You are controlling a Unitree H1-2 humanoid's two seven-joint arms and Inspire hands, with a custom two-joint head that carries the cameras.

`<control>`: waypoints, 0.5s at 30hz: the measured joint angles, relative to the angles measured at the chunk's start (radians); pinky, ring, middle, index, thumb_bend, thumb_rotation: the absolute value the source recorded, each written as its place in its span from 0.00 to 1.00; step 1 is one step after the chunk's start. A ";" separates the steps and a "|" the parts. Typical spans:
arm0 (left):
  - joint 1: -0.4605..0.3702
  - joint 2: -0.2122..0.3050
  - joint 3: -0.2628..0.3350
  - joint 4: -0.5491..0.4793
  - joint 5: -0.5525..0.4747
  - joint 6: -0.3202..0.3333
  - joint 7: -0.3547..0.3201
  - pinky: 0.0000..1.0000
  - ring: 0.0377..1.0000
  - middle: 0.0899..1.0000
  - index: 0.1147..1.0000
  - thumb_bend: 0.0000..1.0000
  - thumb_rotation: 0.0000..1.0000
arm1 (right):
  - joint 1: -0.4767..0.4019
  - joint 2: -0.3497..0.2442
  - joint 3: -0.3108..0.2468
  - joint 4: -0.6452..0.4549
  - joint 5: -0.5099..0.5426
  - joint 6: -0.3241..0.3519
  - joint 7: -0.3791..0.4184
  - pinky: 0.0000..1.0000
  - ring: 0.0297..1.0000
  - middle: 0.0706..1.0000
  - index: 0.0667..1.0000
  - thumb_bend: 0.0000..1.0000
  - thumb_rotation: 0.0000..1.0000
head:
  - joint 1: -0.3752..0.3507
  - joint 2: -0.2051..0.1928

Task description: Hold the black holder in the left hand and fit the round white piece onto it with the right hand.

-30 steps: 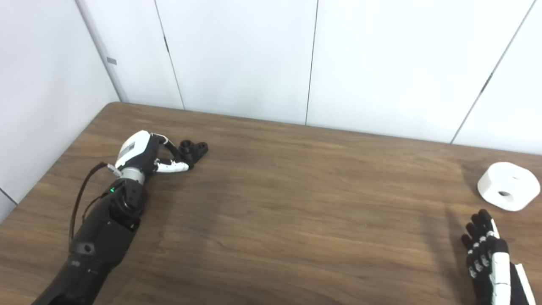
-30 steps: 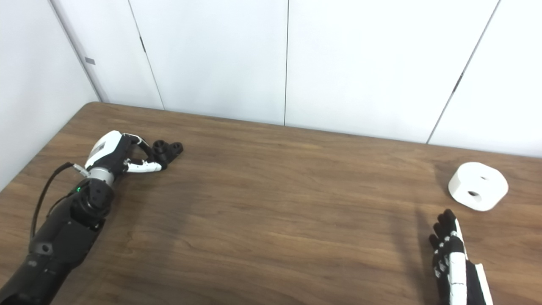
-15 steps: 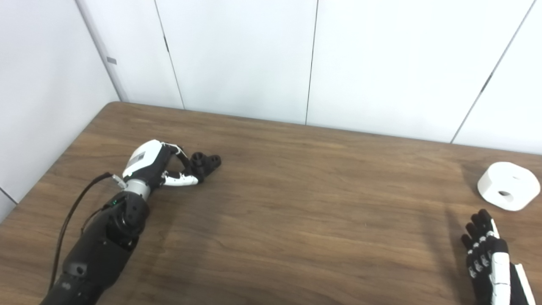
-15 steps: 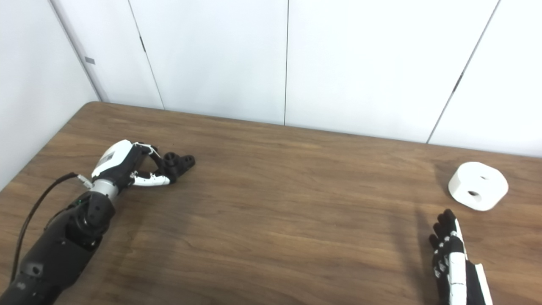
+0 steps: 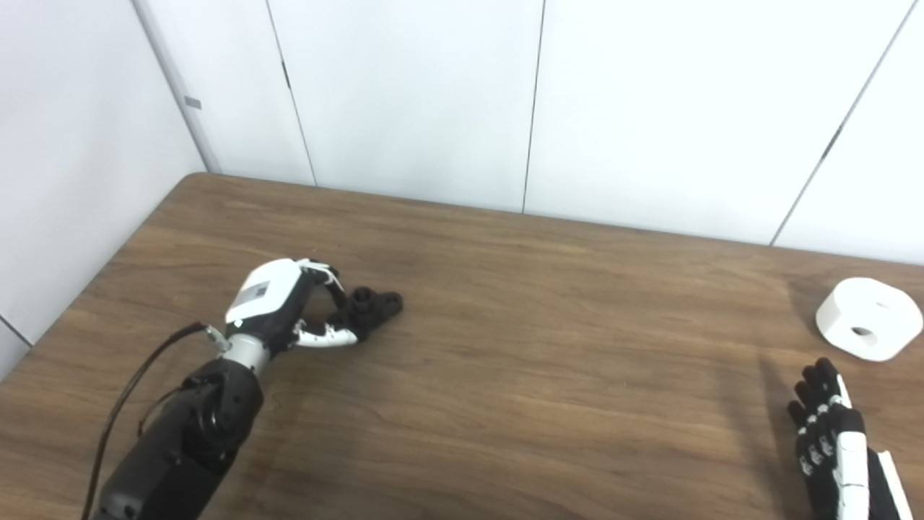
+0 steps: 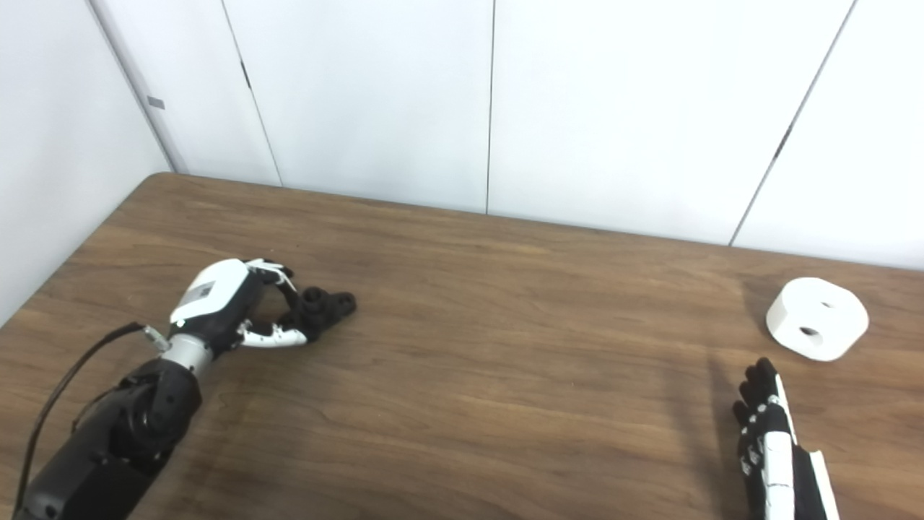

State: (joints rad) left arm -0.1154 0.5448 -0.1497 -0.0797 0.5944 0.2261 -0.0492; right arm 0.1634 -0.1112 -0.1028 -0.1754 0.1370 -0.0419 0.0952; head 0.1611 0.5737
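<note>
Looking across the wooden table (image 5: 505,361), I see my left hand (image 5: 278,310) near its left end, fingers closed around the black holder (image 5: 372,307). My right hand (image 5: 830,433) rests empty at the table's right end, fingers extended, with the round white piece (image 5: 868,318) lying just beyond it.

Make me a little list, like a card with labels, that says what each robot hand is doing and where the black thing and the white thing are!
left hand: shut on the black holder
black holder: at the left hand's fingertips, left part of the table
right hand: fingers straight, holding nothing, near the table's right front
round white piece: lying on the table just beyond the right hand, not touched
table: brown wood
fitted together: not yet
</note>
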 measured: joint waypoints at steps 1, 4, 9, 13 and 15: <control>0.006 -0.008 -0.003 -0.007 0.005 0.000 0.000 0.98 0.93 0.81 0.42 0.52 0.04 | 0.000 0.000 0.000 0.000 0.000 0.000 0.000 1.00 1.00 1.00 1.00 0.44 1.00 | -0.002 0.002; 0.025 -0.042 -0.011 -0.035 0.028 0.004 0.002 0.99 0.93 0.81 0.42 0.52 0.04 | 0.000 0.000 0.000 0.000 -0.001 0.000 0.000 1.00 1.00 1.00 1.00 0.45 1.00 | -0.018 0.014; 0.045 -0.086 -0.032 -0.044 0.058 -0.012 0.017 0.97 0.91 0.80 0.42 0.52 0.04 | 0.000 0.000 0.002 0.000 -0.008 0.003 -0.005 1.00 1.00 0.99 1.00 0.49 1.00 | -0.043 0.032; 0.070 -0.102 -0.060 -0.080 0.064 -0.023 0.016 0.97 0.91 0.80 0.42 0.52 0.04 | 0.000 0.001 0.004 -0.001 -0.008 0.011 -0.005 1.00 1.00 0.99 1.00 0.51 1.00 | -0.069 0.054; 0.081 -0.113 -0.080 -0.096 0.073 -0.034 0.016 0.95 0.91 0.80 0.42 0.52 0.05 | 0.000 0.001 0.005 -0.002 -0.011 0.014 -0.008 1.00 1.00 0.98 1.00 0.52 1.00 | -0.084 0.063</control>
State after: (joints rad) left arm -0.0341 0.4320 -0.2294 -0.1761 0.6677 0.1921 -0.0335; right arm 0.1632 -0.1103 -0.0979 -0.1770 0.1263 -0.0279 0.0869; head 0.0768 0.6366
